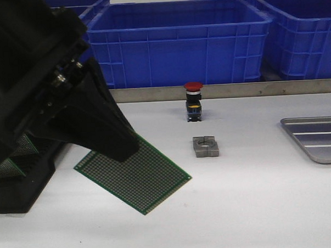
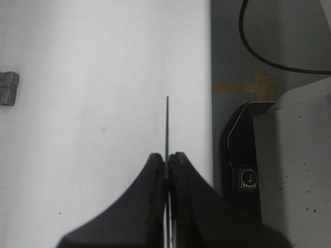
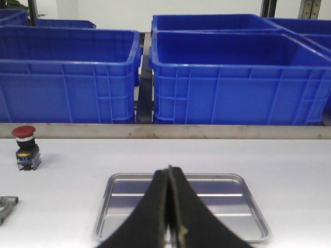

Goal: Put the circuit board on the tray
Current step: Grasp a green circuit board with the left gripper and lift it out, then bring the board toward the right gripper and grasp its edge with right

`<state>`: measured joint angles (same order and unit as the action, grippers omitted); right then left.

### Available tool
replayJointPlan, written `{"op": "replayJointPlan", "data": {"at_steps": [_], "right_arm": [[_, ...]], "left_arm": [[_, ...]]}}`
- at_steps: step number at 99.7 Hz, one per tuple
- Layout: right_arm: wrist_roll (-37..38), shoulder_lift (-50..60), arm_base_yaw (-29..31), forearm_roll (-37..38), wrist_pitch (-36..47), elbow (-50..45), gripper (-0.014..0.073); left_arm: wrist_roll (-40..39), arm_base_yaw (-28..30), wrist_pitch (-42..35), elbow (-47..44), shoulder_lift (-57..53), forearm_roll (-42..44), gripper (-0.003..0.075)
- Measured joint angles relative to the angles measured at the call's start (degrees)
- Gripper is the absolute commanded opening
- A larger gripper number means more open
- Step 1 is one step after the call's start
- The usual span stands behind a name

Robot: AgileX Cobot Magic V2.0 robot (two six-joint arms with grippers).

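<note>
A green perforated circuit board [image 1: 134, 173] hangs tilted above the white table at the left, pinched by one corner in my left gripper [image 1: 118, 148], which is shut on it. The left wrist view shows the board edge-on as a thin dark line [image 2: 167, 126] sticking out from between the closed fingers of that gripper [image 2: 167, 156]. The silver ribbed tray [image 1: 318, 138] lies flat at the table's right edge, empty. My right gripper [image 3: 169, 170] is shut with nothing in it, hovering in front of the tray [image 3: 227, 194]; it does not show in the front view.
A black slotted rack [image 1: 16, 174] stands at the far left under my left arm. A red-capped push button [image 1: 193, 101] and a small grey metal block [image 1: 205, 146] sit mid-table. Big blue bins [image 1: 178, 44] line the back behind a metal rail.
</note>
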<state>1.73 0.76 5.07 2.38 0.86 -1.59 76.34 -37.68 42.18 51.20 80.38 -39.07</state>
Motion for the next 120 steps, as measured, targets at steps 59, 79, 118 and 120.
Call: {"op": "replayJointPlan", "data": {"at_steps": [59,79,118,120], "right_arm": [[-1.2,-19.8,-0.9,-6.9,-34.6,23.0,-0.0057],[-8.0,-29.3,-8.5,-14.2,-35.5,25.6,0.0174],[-29.9,-45.3,-28.9,-27.5,-31.2,30.8,0.0482],[-31.8,-46.1,-29.7,-28.7,-30.3,30.9,0.0482]], "left_arm": [[0.9,-0.3,-0.3,0.8,0.4,-1.7,-0.002],[0.9,-0.3,-0.3,0.8,0.4,-1.7,-0.002],[0.9,-0.3,-0.3,0.8,0.4,-1.7,-0.002],[0.9,-0.3,-0.3,0.8,0.4,-1.7,-0.002]]}}
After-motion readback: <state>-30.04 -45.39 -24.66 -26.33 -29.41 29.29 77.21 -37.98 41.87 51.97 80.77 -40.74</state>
